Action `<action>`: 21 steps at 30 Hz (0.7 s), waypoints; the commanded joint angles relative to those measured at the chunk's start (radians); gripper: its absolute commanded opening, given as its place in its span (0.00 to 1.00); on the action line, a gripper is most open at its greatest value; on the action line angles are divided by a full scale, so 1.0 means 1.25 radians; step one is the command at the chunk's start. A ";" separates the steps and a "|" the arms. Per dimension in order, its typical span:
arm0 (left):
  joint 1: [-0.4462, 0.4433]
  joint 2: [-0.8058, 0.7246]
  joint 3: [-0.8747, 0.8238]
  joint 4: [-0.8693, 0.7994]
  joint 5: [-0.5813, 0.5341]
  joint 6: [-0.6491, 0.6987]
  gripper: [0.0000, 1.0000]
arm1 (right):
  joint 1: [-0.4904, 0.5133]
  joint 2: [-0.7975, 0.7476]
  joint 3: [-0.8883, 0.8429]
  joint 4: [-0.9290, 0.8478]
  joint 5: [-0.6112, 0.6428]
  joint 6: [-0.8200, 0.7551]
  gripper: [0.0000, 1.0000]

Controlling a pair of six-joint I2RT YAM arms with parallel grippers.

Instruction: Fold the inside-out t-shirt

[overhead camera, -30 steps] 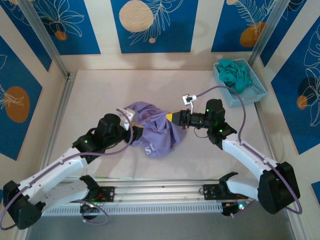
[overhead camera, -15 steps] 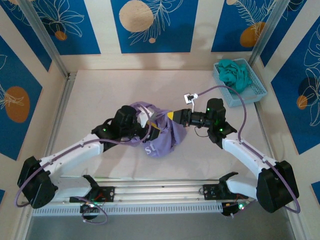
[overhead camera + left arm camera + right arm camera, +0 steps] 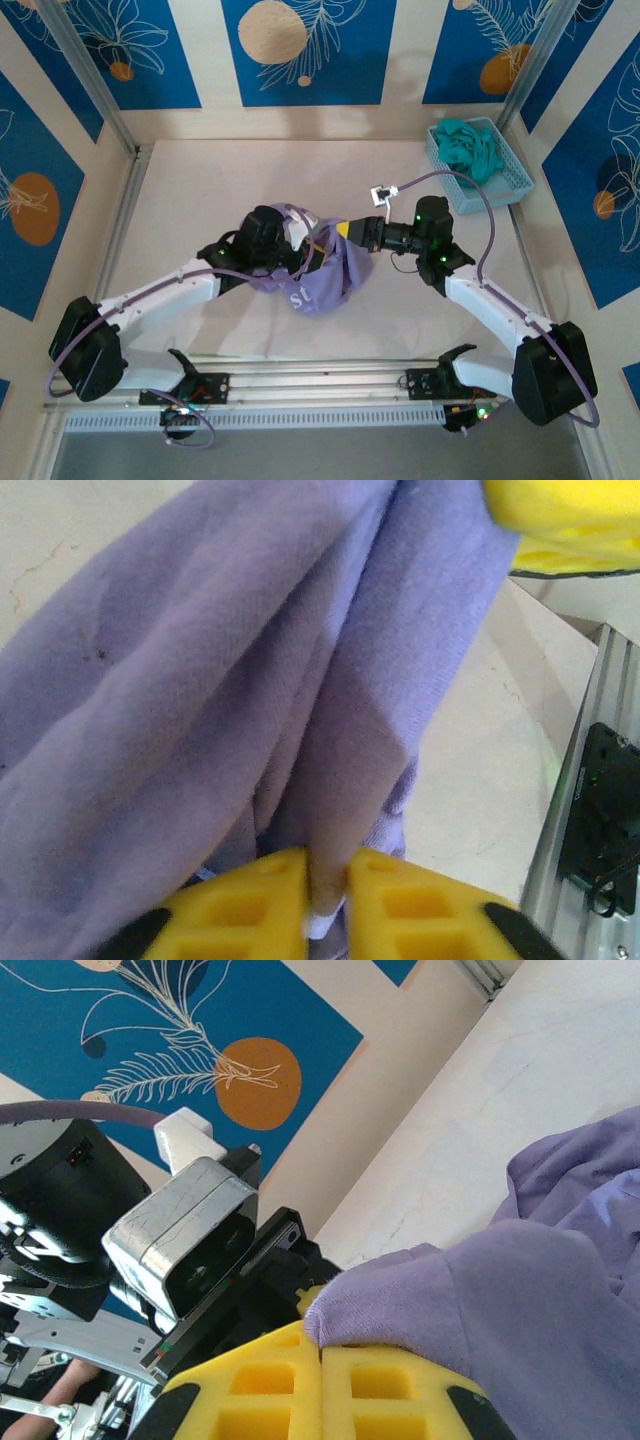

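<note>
We look down on a pale tabletop (image 3: 190, 190), walled by blue panels (image 3: 340, 70) with white leaves and orange discs. At its far right corner a blue basket (image 3: 495, 196) holds a teal garment (image 3: 470, 148). Mid-tabletop, the lavender t-shirt (image 3: 322, 282) sits bunched, sleeves and collar lost in folds. The left gripper (image 3: 326, 870) pinches a fold tight, and the right gripper (image 3: 320, 1352), fingers together, seems to clamp another bunch.

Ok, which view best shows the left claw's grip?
Left wrist: close up, the left claw is shut on a t-shirt fold. The top camera shows that pinch too small to judge; the right wrist shows the right claw shut on another edge.
</note>
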 commanded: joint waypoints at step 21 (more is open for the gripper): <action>0.001 -0.134 0.030 0.087 -0.030 -0.322 0.00 | 0.085 -0.186 0.046 -0.358 0.240 -0.390 0.46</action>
